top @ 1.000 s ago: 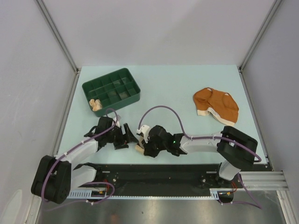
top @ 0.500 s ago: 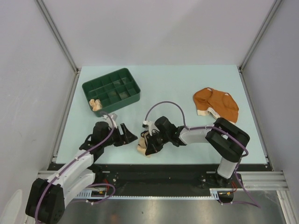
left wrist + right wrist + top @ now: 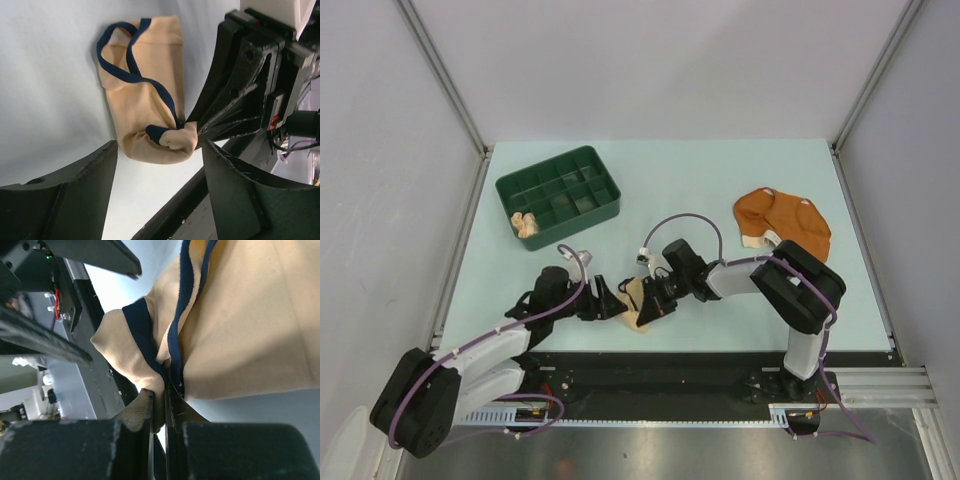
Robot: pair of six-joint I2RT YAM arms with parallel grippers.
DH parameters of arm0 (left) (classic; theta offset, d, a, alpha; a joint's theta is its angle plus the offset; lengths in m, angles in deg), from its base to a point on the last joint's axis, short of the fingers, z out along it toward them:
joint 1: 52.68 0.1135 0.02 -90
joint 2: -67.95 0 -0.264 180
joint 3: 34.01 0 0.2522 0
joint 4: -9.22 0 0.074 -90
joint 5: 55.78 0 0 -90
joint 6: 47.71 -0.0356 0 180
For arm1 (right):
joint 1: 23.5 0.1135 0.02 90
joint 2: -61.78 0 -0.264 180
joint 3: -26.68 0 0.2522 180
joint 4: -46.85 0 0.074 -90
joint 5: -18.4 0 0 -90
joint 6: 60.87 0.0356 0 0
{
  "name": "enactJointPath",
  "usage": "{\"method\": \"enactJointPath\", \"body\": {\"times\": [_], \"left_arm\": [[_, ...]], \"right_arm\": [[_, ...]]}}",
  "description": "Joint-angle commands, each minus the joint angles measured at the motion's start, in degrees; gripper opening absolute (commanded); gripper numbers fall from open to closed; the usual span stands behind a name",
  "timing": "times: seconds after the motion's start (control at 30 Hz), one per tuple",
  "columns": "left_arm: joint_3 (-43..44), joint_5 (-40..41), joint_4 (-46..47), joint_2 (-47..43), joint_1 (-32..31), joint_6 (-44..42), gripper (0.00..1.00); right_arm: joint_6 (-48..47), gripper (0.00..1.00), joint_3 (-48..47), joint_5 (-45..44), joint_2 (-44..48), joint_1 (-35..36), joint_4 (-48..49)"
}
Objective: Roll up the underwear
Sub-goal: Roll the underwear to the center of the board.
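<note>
Tray [image 3: 558,193]: dark green, compartmented, far left on the table [image 3: 690,190].
Peach underwear [image 3: 526,223]: bundled in the tray's near-left corner.
Left gripper [image 3: 159,145]: spread wide, holding nothing, flanking the cream underwear's folded end.
Cream underwear [image 3: 142,107]: navy-trimmed, partly folded, lying between both grippers.
Right gripper [image 3: 160,401]: pinched tight on the cream underwear's trimmed corner.
Rust-orange underwear [image 3: 782,226]: spread loose, far right, well apart.

The left gripper [image 3: 610,303] has slid right, up close to the soft cream cloth with dark trim [image 3: 637,318]. The right gripper [image 3: 654,300] has tugged that cloth a little right.
</note>
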Motion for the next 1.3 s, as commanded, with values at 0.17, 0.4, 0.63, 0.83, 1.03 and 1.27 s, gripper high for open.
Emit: {"method": "enactJointPath", "body": {"times": [0.17,0.4,0.63,0.83,1.03,1.27], "left_arm": [[-2.0,-0.2,6.8,1.8,-3.4,-3.3,0.80],[-3.5,1.3,7.8,3.2,-3.6,-5.3,0.79],[-3.1,7.2,8.6,6.3,-3.6,-5.7,0.68],[-2.9,11.0,11.3,8.5,-3.6,-5.6,0.59],[-4.4,6.4,17.6,12.2,-3.7,-4.8,0.49],[-4.3,10.2,13.8,14.5,-3.8,-3.2,0.17]], "right_arm": [[1.3,0.00,-2.7,0.6,-3.2,-1.9,-1.7],[2.1,0.00,-4.8,0.8,-4.9,-2.3,-3.8],[1.7,0.00,-5.6,1.0,-5.1,-2.2,-4.9],[0.3,0.00,-6.3,0.4,-5.0,-2.3,-7.1],[0.8,0.09,-7.1,-0.2,-5.3,-2.3,-7.5],[-0.8,0.57,-8.6,-3.5,-1.7,-3.0,-11.7]]}}
